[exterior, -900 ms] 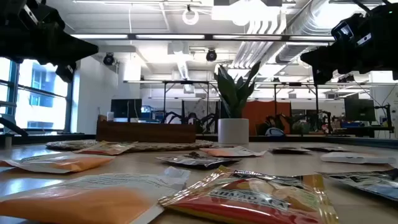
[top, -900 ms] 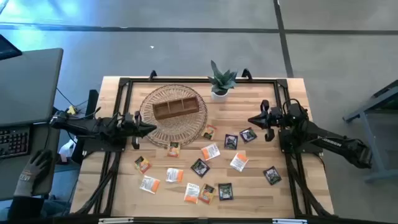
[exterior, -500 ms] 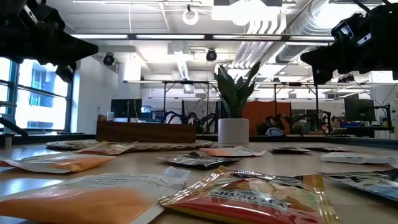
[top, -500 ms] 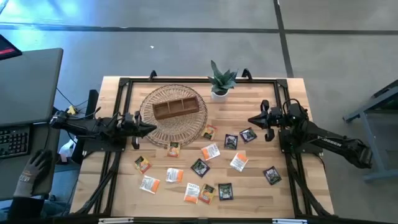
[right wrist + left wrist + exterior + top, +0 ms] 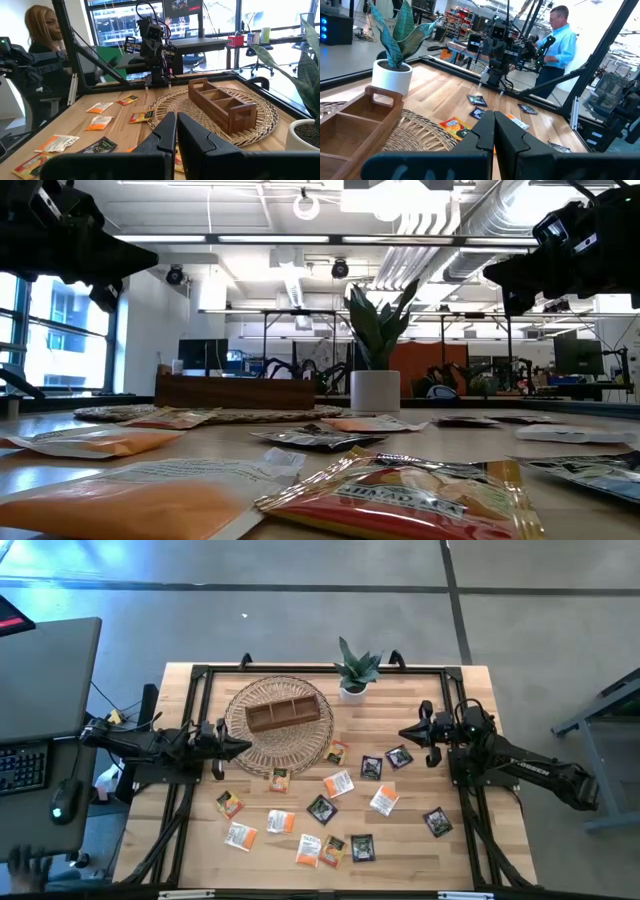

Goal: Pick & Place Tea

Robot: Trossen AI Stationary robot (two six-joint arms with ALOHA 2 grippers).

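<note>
My left gripper (image 5: 243, 748) and right gripper (image 5: 403, 735) hover pressed together; the tea (image 5: 338, 783) lies scattered on the surface (image 5: 410, 840). I should spread wide, then descend squarely over one sachet.

Nothing on my table is changing: I am seeing no shift in either arm or in any sachet between the earlier pictures and this one. The one difference lies off the table, at the left edge of the high view. A person's gloved hand (image 5: 30, 865), which earlier was resting just beside the keyboard (image 5: 20, 768), is pulling away toward the lower corner, and it is showing only as a blur there. Where the hand lay, a dark computer mouse (image 5: 62, 802) is now showing on the desk, with a small green light on it.
</note>
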